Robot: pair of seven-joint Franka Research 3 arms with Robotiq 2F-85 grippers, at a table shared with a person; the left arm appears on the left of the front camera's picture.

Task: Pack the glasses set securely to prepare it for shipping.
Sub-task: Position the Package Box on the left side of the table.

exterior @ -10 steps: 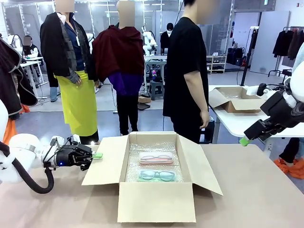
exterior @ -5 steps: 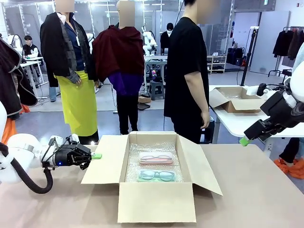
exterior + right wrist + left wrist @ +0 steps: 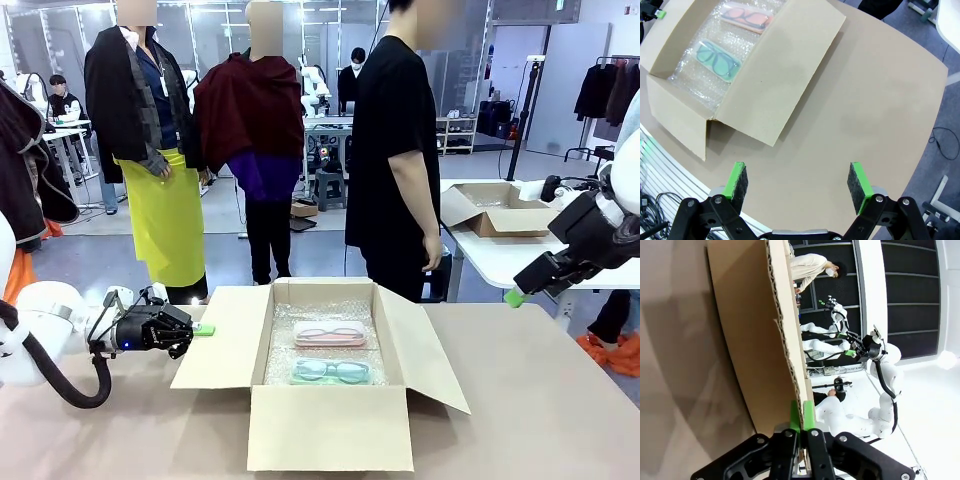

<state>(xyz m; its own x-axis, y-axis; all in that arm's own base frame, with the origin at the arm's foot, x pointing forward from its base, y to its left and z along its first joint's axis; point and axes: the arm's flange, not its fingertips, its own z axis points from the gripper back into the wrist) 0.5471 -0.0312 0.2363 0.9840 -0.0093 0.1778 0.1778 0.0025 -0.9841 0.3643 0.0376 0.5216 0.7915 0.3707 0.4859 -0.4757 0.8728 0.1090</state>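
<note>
Glasses cases sit side by side on bubble wrap inside the open cardboard box mid-table: pink case toward the person's side, teal case nearer me. My left claw is pinched tight on the outer edge of the box's left flap, green pads squeezing the corrugated edge between them. My right claw hangs high off the table's right side, jaws spread wide with nothing in them, well apart from the box's right flap.
</note>
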